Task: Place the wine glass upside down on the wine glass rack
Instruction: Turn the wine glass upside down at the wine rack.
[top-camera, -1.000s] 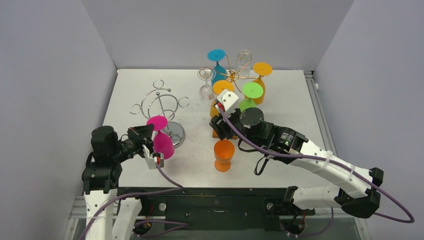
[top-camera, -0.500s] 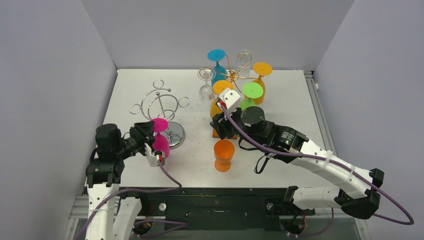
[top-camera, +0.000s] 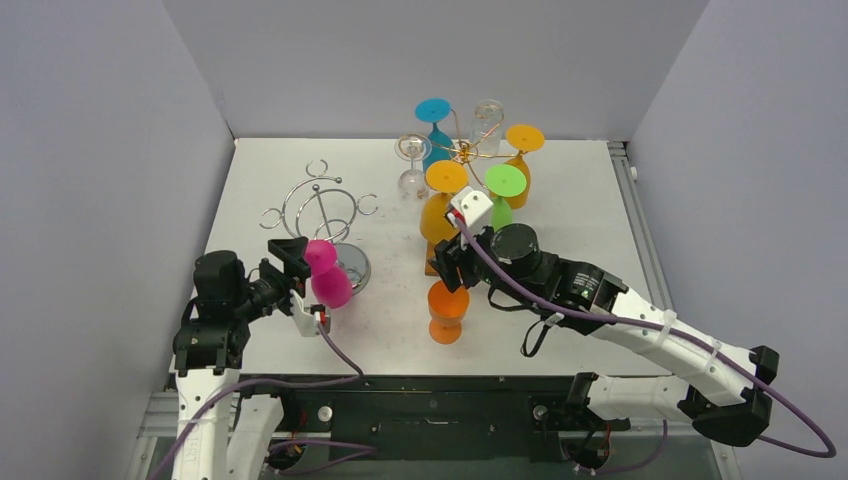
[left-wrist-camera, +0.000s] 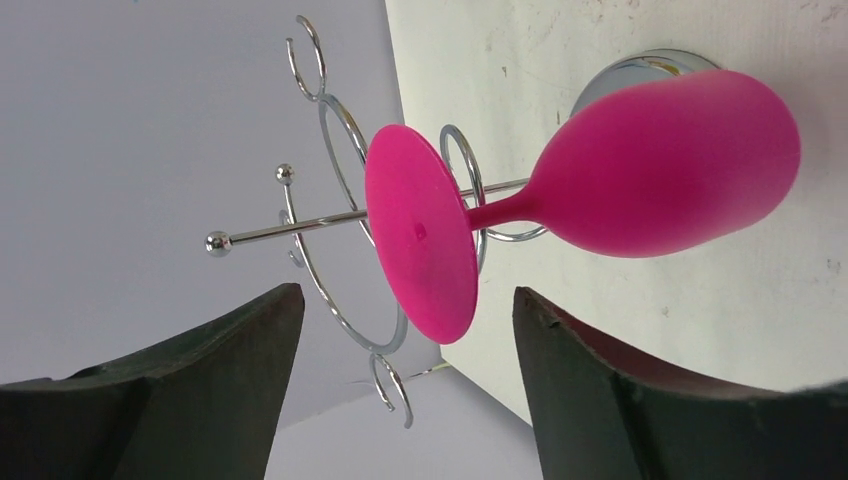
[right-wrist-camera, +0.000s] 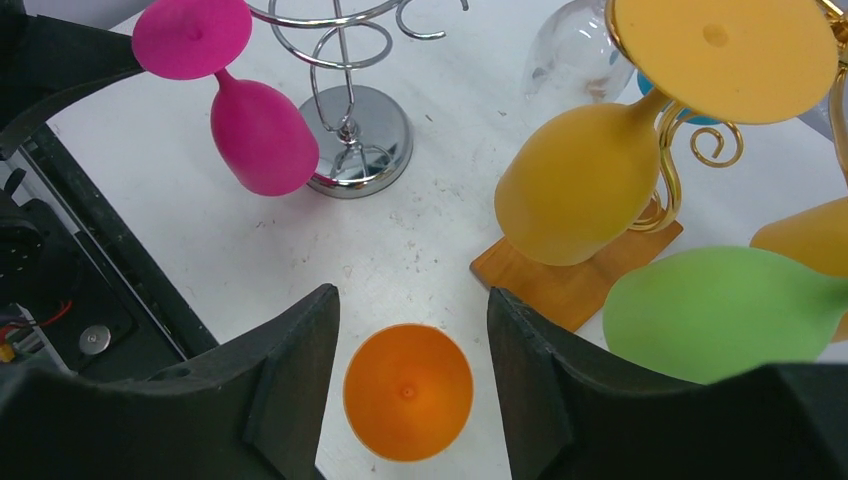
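Left gripper (top-camera: 297, 283) has sprung apart and released the pink wine glass (left-wrist-camera: 660, 170), which hangs bowl-down and tilted on the silver rack (top-camera: 318, 205) just beyond; right gripper (right-wrist-camera: 410, 305), fingers spread and empty, hovers over the upright orange glass (right-wrist-camera: 408, 390).

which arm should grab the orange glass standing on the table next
Right. The right gripper hangs open directly over the orange glass; the left gripper is open at the pink glass on the silver rack, farther off.
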